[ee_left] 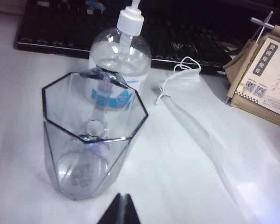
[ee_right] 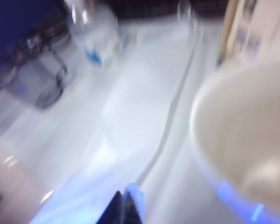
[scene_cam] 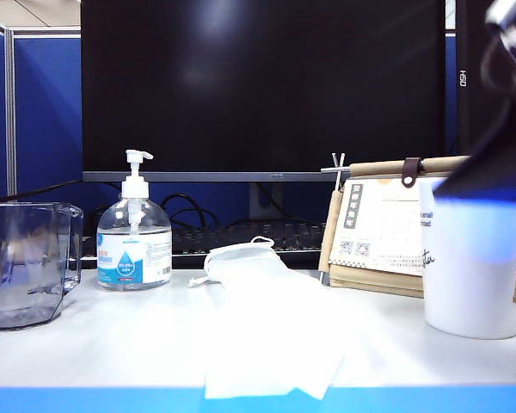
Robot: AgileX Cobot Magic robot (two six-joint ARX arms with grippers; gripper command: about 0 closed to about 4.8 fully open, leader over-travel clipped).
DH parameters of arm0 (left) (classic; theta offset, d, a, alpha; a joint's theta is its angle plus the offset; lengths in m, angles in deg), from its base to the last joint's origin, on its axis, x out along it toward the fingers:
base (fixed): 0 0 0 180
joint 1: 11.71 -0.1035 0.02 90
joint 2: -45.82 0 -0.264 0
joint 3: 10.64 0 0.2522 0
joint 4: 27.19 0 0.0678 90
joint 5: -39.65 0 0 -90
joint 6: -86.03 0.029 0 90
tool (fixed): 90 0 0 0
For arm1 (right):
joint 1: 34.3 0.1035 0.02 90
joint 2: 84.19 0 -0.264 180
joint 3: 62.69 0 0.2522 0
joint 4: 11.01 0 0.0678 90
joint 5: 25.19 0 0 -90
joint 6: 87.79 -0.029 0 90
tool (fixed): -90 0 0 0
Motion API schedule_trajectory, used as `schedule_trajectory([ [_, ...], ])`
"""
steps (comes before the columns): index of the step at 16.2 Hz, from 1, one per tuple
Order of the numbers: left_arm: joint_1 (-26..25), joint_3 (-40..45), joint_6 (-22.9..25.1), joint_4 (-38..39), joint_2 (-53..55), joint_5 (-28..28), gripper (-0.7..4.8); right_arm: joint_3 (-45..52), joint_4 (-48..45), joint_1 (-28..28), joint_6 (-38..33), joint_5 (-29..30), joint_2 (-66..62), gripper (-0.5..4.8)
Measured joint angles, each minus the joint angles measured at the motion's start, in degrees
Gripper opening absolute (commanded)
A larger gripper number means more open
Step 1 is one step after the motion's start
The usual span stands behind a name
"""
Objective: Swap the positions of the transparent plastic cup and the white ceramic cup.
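**Transparent plastic cup far left, white ceramic cup far right**

Transparent plastic cup is cropped by the exterior view's left edge; the left gripper hovers near it, jaws together. White ceramic cup stands right, partly hidden by a dark blur. The right gripper, closed, empty, appears smeared.

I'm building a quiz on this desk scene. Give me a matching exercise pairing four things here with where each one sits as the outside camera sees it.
Things:
1. clear plastic cup
2. white mug
3. pump bottle
4. face mask

Places:
A. far right of the desk
B. lying flat in the middle
C. far left of the desk
D. standing just right of the clear cup

Pairs: 1-C, 2-A, 3-D, 4-B
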Motion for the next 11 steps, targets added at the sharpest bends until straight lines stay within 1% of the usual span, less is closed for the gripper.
schedule_trajectory([
  [1,0.0,0.0,0.0,0.0,0.0,-0.02,0.0,0.0,2.05,0.0,-2.1,1.64,0.0,-0.05],
  [2,0.0,0.0,0.0,0.0,0.0,-0.02,0.0,0.0,4.24,0.0,-3.21,3.45,0.0,-0.05],
  [3,0.0,0.0,0.0,0.0,0.0,-0.02,0.0,0.0,5.53,0.0,-3.45,4.0,0.0,-0.05],
  [8,0.0,0.0,0.0,0.0,0.0,-0.02,0.0,0.0,5.97,0.0,-3.39,4.02,0.02,-0.05],
  [9,-0.02,0.0,0.0,-0.04,0.02,-0.15,0.0,0.02,6.75,0.94,-3.41,3.13,0.87,-0.05],
  [10,-0.02,0.02,0.0,0.09,0.02,-0.17,0.0,0.2,9.31,1.99,-3.3,1.9,5.49,-0.05],
  [11,-0.39,0.0,0.0,0.02,0.02,-0.24,0.0,-0.2,8.9,2.12,-3.19,2.34,9.05,-0.05],
])
